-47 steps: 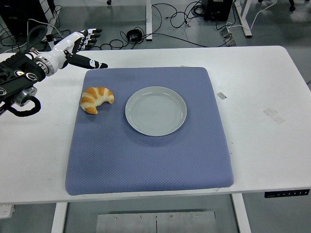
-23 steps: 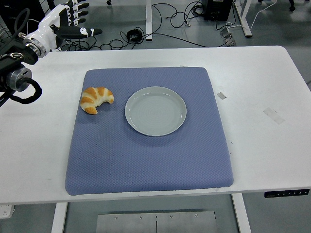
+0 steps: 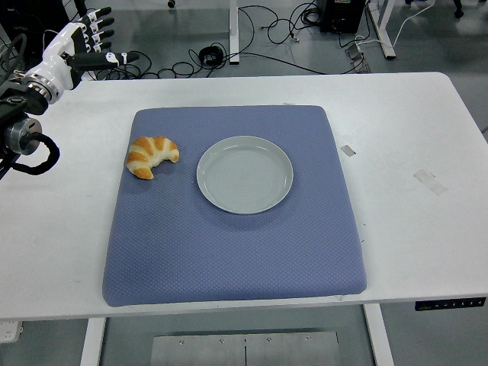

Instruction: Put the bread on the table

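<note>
- Grey floor with black cables (image 3: 267,19) and desk legs runs behind a white table (image 3: 396,114) that fills most of the view.
- At the far left edge, the left arm (image 3: 19,107) reaches in over the table's back left corner, raised above the surface.
- Its left hand (image 3: 76,47) is white-backed with black fingers (image 3: 99,23); they are spread and stretched out, gripping nothing, and the thumb points to the right.
- A blue mat (image 3: 229,252) lies on the middle of the table, its left edge well apart from the arm.
- On the left part of the mat lies the bread (image 3: 151,156), a golden croissant with pale stripes, its curved back toward the upper left and its tips toward the lower right.
- The bread rests on the mat, not on the bare table, and nothing touches it.
- Just beside it to the right, apart from it, a round pale grey plate (image 3: 245,174) sits near the middle of the mat.
- Further right, on the bare table, are two bits of tape: a small one (image 3: 348,150) close to the mat's right edge and a longer one (image 3: 430,181) nearer the table's right side.
</note>
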Robot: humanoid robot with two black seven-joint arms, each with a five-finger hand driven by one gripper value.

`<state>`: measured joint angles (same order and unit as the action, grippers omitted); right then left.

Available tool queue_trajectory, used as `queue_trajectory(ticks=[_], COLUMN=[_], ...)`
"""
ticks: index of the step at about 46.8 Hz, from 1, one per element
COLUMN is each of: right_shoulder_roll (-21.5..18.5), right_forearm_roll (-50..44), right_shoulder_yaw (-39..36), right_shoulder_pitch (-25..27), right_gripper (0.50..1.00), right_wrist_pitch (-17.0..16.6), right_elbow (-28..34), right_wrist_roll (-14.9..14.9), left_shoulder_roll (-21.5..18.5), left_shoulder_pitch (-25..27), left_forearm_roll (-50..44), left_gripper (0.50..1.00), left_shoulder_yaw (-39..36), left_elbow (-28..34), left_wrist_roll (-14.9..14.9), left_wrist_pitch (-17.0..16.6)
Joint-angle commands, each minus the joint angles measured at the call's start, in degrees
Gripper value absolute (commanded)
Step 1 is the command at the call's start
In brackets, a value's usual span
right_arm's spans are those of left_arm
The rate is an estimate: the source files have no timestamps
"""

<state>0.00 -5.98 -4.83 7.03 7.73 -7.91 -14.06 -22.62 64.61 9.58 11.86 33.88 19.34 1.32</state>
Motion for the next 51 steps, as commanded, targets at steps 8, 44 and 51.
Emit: queue_trajectory(ticks=[8,44,51], right_shoulder_roll=[0.00,0.00,0.00], right_forearm_roll=[0.00,0.00,0.00], right_shoulder_yaw=[0.00,-0.09,-0.18], right_shoulder_pitch=[0.00,-0.09,-0.70], right_gripper=[1.000,1.000,1.000], right_wrist_pitch=[0.00,0.00,0.00], right_elbow=[0.00,-0.26,-0.62], right_wrist_roll=[0.00,0.00,0.00], left_shoulder_roll=[0.29,2.66,2.66], left_shoulder_pitch=[-0.27,-1.50,-1.68], left_forearm_roll=[0.00,0.00,0.00], left_gripper=[0.965,0.966,0.966], left_shoulder_yaw=[3.43,6.15,6.15], left_elbow=[-2.06,-4.00,-4.00], left_wrist_roll=[0.44,0.70,0.70], left_wrist_pitch=[-0.62,-0.80,-0.80])
